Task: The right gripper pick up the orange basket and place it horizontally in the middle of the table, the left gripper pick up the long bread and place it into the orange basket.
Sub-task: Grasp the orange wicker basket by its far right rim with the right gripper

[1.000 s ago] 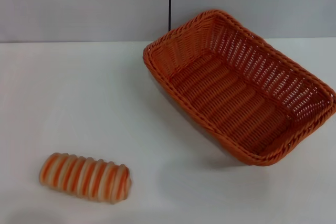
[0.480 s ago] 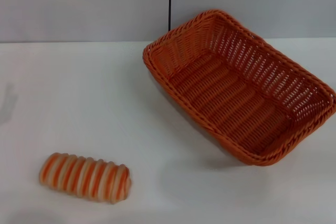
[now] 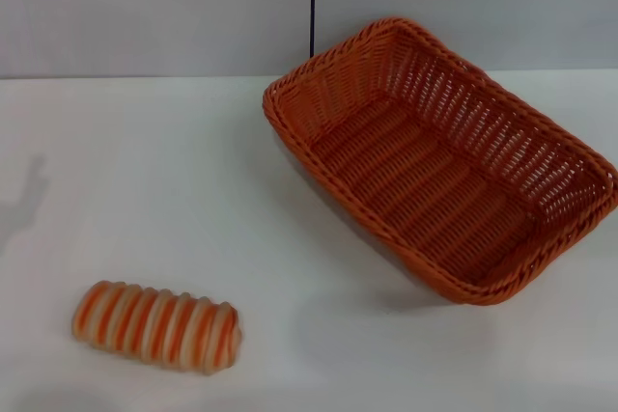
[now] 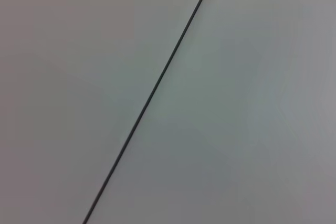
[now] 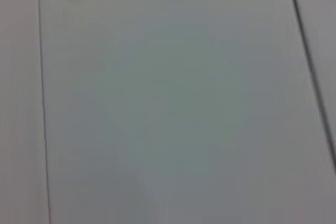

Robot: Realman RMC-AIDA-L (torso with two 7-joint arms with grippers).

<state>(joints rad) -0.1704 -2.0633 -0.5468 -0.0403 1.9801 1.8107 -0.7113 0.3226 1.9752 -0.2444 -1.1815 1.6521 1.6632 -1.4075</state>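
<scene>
The orange basket (image 3: 439,161) sat on the table (image 3: 145,171) toward the robot's right and far side, turned diagonally, with one short end near the middle of the back edge and the other reaching almost to the right border of the head view. It stood upright on its base, open side up, and held nothing. Its braided rim ran unbroken around all four sides, and the open-weave walls sloped down to a ribbed floor.

The long bread (image 3: 156,326) lay on the near left part of the table, well apart from the basket, flat on its side with its long axis running nearly left to right and tilted slightly. Its orange and cream stripes crossed its width.

Neither the left gripper nor the right gripper appeared in any view, so how far each stood open could not be told, but both held nothing. A soft grey shadow (image 3: 27,202) fell on the table's far left edge.

Both wrist views showed only pale grey wall panels (image 4: 241,103) crossed by thin dark seams (image 4: 152,90) — no fingers, no table, no objects. In the head view the same grey wall rose behind the table, with one dark vertical seam (image 3: 313,2) above the basket's far corner.
</scene>
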